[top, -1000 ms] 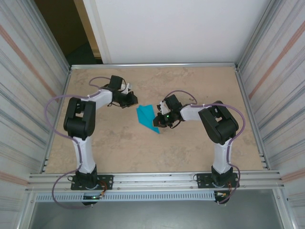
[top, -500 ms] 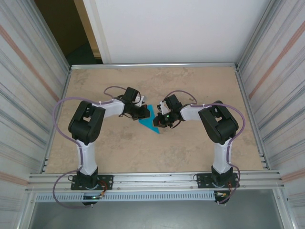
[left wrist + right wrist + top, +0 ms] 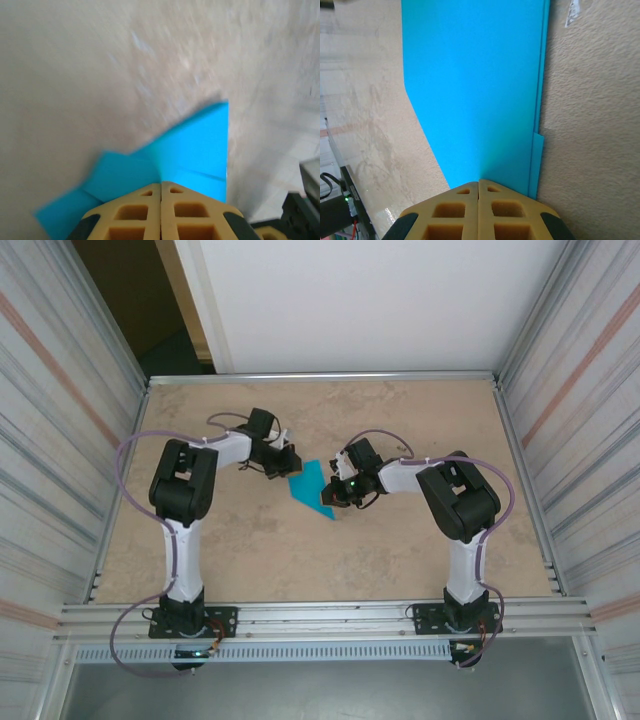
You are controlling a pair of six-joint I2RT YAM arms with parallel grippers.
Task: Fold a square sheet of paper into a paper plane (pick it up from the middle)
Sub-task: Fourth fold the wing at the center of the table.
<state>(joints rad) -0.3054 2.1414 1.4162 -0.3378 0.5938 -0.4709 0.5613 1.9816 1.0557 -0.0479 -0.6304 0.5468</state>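
Creasing cleanly, I judge, means pinning the paper (image 3: 308, 483) in the middle of the worktop (image 3: 420, 420) with my right gripper (image 3: 329, 497), jaws together, while my left gripper (image 3: 290, 462), also shut, rubs firmly along its crease.

Beige speckled table (image 3: 400, 560) takes up the middle. Ribbed left wall (image 3: 50, 440) and right wall (image 3: 590, 420) run down the frame edges, big white panel (image 3: 370, 300) up top, dark doorway gap (image 3: 130, 300) upper left, aluminium rail (image 3: 320, 618) along the bottom.

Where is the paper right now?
In the top view, the folded teal paper lies mid-table between the left tool and right tool.
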